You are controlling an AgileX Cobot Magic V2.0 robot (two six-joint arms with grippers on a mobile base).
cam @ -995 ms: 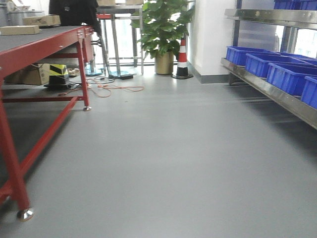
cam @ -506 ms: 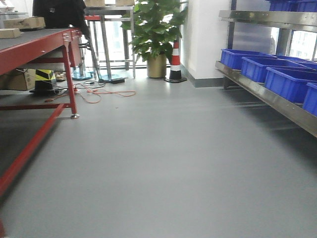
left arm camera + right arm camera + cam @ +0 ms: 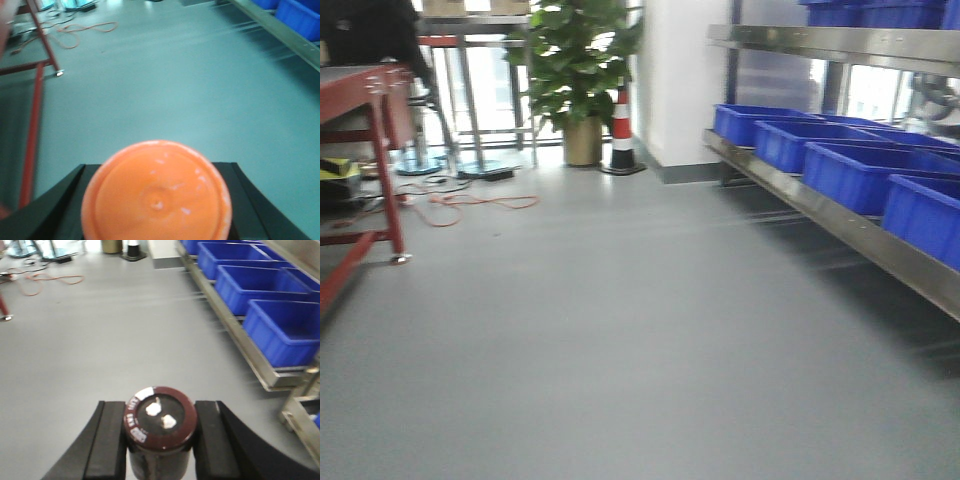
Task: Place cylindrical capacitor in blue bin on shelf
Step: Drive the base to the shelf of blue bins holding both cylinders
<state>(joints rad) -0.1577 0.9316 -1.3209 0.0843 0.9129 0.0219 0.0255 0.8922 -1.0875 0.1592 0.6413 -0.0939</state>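
Mostly bare grey floor (image 3: 620, 330), a wide open lane toward the target side. Down the right, multi-tier shiny stainless steel shelf (image 3: 880, 250), lower tier loaded with a row of open-topped blue plastic bins (image 3: 850, 175), mouths up for dropping parts in from above. Far left, red-framed dark-topped table (image 3: 386, 170), well apart from the shelf. At the back, leafy green potted plant (image 3: 570, 60), red-and-white striped traffic cone (image 3: 623, 135), loose orange cable (image 3: 470, 205) on the floor. All off the lane, probably no obstacle.

Right gripper (image 3: 160, 440): black jaws closed part-way onto dark maroon cylindrical capacitor (image 3: 160, 415), pinching its body from both sides. Held upright, terminals up, likely for a steady ride and a straight lowering into a bin. Not in a bin yet. Held above the floor, with bins ahead and to the right, near but apart.

Left gripper (image 3: 159, 212): black fingers flanking orange round-topped part (image 3: 157, 192), apparently clamped on it. Contact itself hidden under the wide top. Kept low and central, probably just out of the way.

Judged step: transit toward the shelf. Next: line up beside a bin, reach the right arm over its rim, then release. Risk: blur across all views, so possible sway of the tall part in the pinch.
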